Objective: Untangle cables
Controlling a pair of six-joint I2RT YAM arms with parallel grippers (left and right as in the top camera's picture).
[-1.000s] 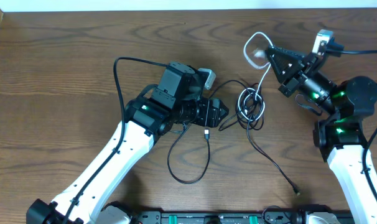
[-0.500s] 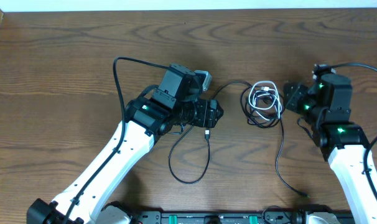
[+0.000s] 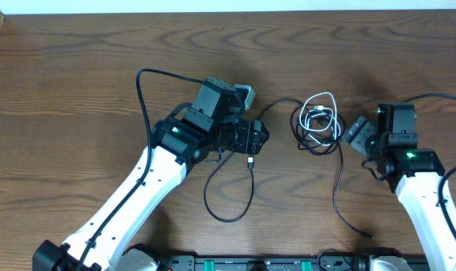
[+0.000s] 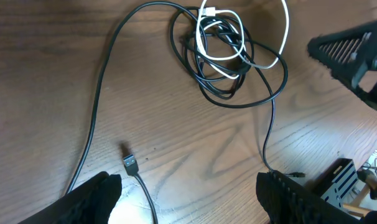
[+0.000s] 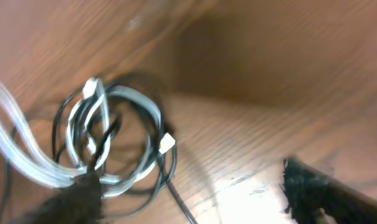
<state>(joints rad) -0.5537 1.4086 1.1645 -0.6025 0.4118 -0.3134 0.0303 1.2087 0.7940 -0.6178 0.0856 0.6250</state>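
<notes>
Two wide, empty pincers, my left gripper (image 4: 187, 182) and right gripper (image 5: 191, 186), flank the cables (image 3: 317, 125), bunched between them on the table (image 3: 77, 68). Grabbing the whole knot could cinch it tighter. Only the left wrist view shows a loose plug (image 4: 131, 163) sharply.

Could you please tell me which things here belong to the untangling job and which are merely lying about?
Part of the job:
- cable bundle
- white cable looped through it
- black cable trailing out towards the near edge
- black cable's plug end

Not part of it:
- thick arm wire
- table
</notes>
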